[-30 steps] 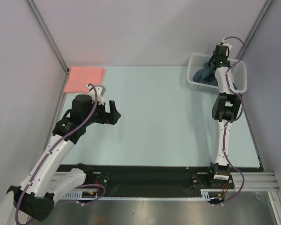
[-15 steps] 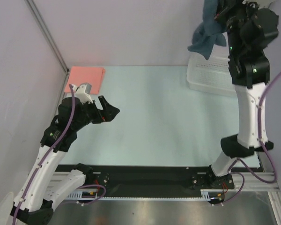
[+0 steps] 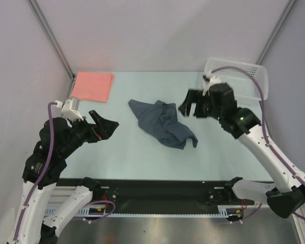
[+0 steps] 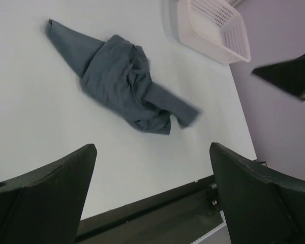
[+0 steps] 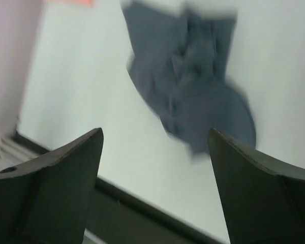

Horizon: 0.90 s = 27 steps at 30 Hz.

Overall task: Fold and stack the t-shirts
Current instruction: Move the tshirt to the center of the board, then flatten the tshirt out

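1. Top external view: the slate blue-grey t-shirt (image 3: 162, 124) lies crumpled at mid-table, nearer the far edge than the near one. Nothing grips it. One pointed end trails toward the far left and a twisted sleeve toward the near right.
2. The salmon-pink t-shirt (image 3: 93, 86) sits as a flat folded rectangle in the far-left corner, well apart from the grey one.
3. The right gripper (image 3: 190, 109) hovers just right of the heap with its fingers spread and nothing between them. Its wrist view is blurred, but the cloth (image 5: 193, 86) lies clear of both fingers.
4. The left gripper (image 3: 105, 123) waits near the left edge, fingers wide and empty. In its own view the shirt (image 4: 127, 86) is well ahead of them.
5. The white mesh basket (image 3: 259, 81) stands in the far-right corner of the table (image 3: 142, 162).
6. Likely risks:
   - The layers overlap, so a pinch into the bunched middle could catch several at once and lift a knot instead of an edge.
   - Pulling one corner alone may drag the whole shirt toward the table edge.
   - Both arms reaching into the centre together could crowd each other.
   - Setting a loose fold on the pink shirt could shift it.
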{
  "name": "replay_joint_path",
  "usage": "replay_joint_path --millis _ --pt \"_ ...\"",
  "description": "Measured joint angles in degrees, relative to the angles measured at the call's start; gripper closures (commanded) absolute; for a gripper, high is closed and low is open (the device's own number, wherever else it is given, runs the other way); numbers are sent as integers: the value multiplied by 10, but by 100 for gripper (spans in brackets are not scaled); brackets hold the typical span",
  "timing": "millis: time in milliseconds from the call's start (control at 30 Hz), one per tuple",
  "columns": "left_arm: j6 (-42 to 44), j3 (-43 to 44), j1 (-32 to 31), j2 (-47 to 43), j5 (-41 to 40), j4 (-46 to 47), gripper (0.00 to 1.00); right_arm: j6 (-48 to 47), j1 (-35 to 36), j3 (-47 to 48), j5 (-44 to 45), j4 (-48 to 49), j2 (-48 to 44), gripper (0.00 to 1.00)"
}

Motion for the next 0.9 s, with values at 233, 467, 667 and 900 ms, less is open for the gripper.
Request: replay_joint_path --millis 233,467,667,900 --pt "1 -71 0 106 69 55 9 56 -1 -281 -81 -64 -113 20" --pt "16 -63 -55 391 105 169 10 64 -61 -336 -120 -43 -126 10" --pt "36 39 -76 558 97 224 29 61 -164 -338 -196 14 -28 11" --pt "76 166 -76 697 61 281 15 140 -176 -337 -263 193 85 35"
